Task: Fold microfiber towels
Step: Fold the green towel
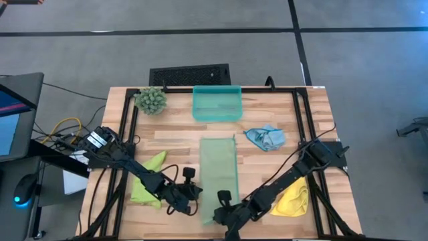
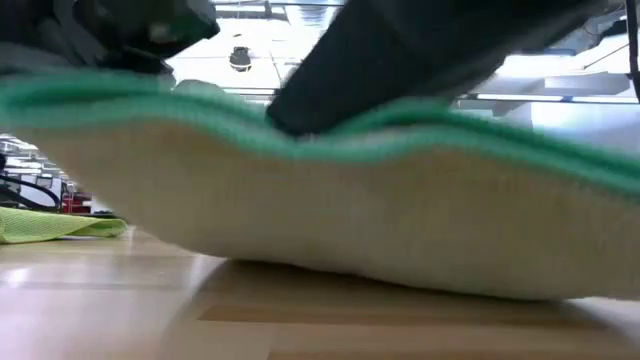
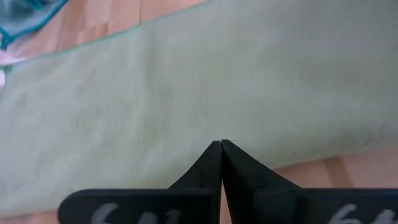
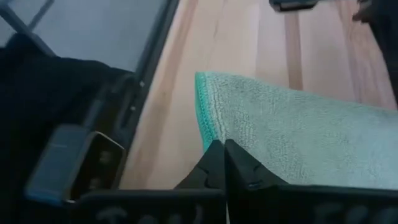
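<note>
A: Tray?
B: Teal tray (image 1: 217,104) at the table's far edge; nothing visible in it.
A: Towels?
B: Pale sage towel (image 1: 219,171) lies mid-table as a long strip. Left gripper (image 1: 189,195) shut and empty at its near left edge, right gripper (image 1: 224,213) clenched on its near corner. Lime towel (image 1: 148,181) partly under the left arm, yellow towel (image 1: 292,199) partly under the right. Blue towel (image 1: 265,138) crumpled, right of the strip.
A: Low view?
B: Blocked by lifted sage cloth.
</note>
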Tool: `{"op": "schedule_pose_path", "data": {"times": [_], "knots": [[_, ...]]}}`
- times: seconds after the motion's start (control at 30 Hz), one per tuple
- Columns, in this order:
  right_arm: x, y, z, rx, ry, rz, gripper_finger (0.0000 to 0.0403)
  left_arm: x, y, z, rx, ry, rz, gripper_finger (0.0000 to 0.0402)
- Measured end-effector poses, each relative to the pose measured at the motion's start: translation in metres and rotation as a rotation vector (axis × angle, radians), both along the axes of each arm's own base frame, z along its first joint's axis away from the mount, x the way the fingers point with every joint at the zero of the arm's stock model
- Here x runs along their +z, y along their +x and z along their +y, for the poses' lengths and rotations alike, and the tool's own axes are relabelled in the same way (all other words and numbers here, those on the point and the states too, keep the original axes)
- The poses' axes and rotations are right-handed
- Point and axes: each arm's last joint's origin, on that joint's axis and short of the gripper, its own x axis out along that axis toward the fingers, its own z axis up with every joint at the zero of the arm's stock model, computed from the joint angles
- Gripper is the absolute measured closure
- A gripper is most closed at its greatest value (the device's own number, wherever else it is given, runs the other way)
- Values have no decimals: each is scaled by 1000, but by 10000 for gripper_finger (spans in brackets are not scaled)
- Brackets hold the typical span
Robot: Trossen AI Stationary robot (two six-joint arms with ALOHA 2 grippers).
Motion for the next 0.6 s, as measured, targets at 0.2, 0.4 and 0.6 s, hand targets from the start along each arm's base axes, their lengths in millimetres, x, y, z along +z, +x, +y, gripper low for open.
{"op": "schedule_pose_path", "data": {"times": [0.2,0.4,0.6], "knots": [[18,-7,5,33,40,-25,383,-7,-4,1,-29,-76,-35,401],[36,-10,2,34,51,-46,388,-7,-5,-1,-70,-114,-29,401],[58,-6,-17,15,22,-81,392,-5,-4,-3,-76,-155,-41,401]]}}
